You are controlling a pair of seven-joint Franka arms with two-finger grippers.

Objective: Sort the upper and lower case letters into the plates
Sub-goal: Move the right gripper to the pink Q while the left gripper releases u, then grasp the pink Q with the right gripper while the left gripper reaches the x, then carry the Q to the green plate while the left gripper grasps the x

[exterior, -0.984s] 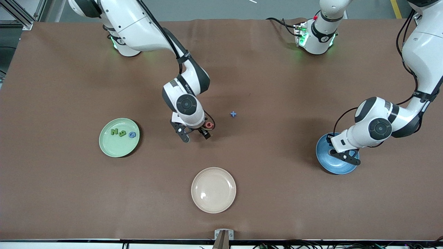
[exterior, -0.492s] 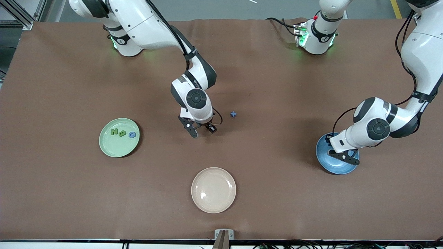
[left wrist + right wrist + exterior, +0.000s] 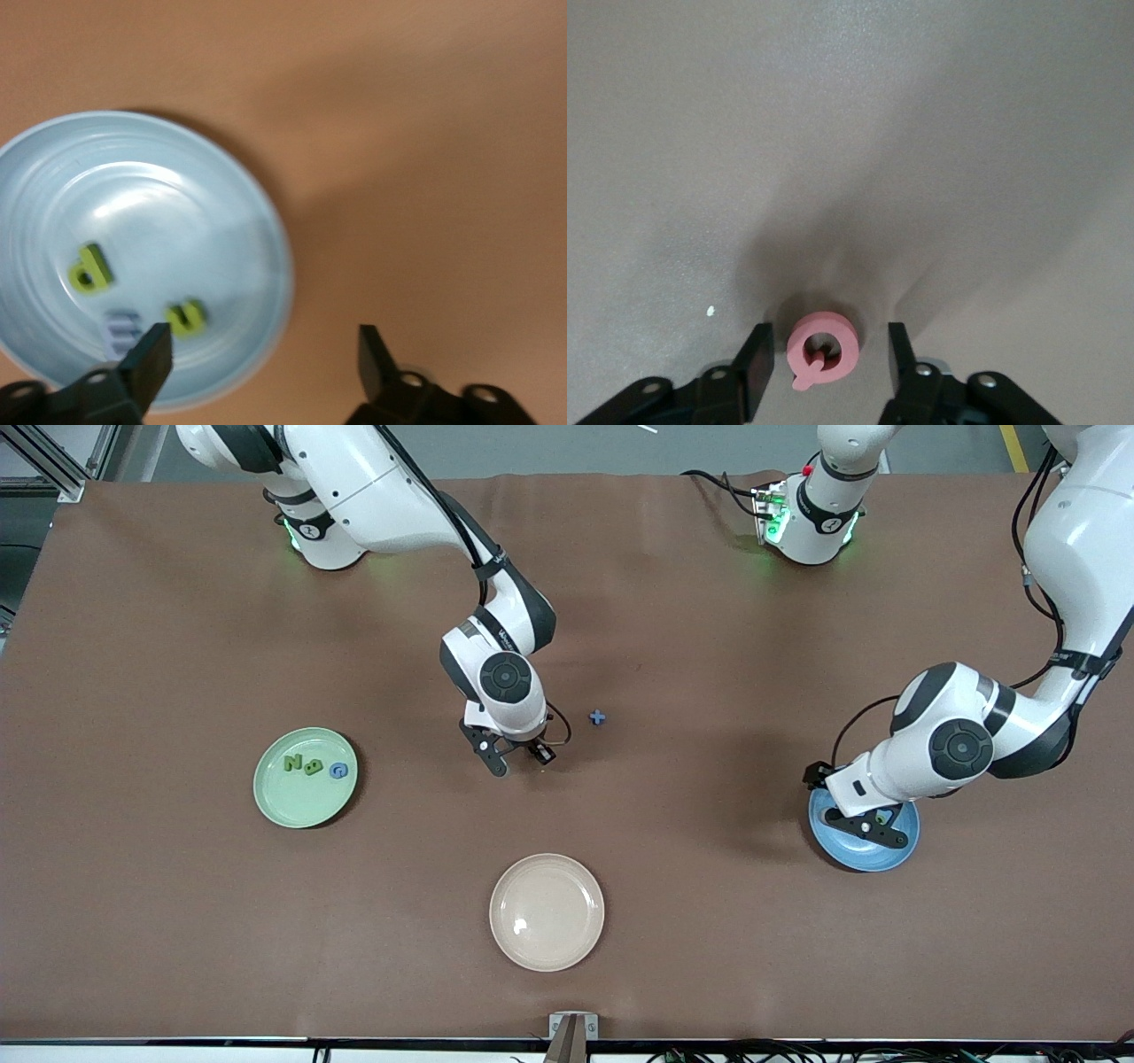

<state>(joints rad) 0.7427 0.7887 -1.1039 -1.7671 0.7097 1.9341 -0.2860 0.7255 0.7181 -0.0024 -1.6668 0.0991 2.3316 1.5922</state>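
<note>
A pink letter Q point(image 3: 824, 351) lies flat on the brown table between the fingers of my right gripper point(image 3: 828, 354), which is open with a gap on each side. In the front view that gripper point(image 3: 521, 760) is low near the table's middle and hides the Q. A small blue x point(image 3: 597, 717) lies beside it toward the left arm's end. My left gripper point(image 3: 858, 815) is open and empty over the blue plate point(image 3: 895, 850). The blue plate point(image 3: 177, 212) holds a green p point(image 3: 90, 268), a green n point(image 3: 186, 317) and a pale blue letter point(image 3: 122, 329). The green plate point(image 3: 306, 802) holds three letters.
A cream plate point(image 3: 547, 911) sits near the table's front edge, nearer to the front camera than the right gripper. Both arm bases stand along the table's back edge.
My right gripper moved toward the left arm's end, came over the pink Q and narrowed its jaws. My left gripper opened over the blue plate and rose well above it.
</note>
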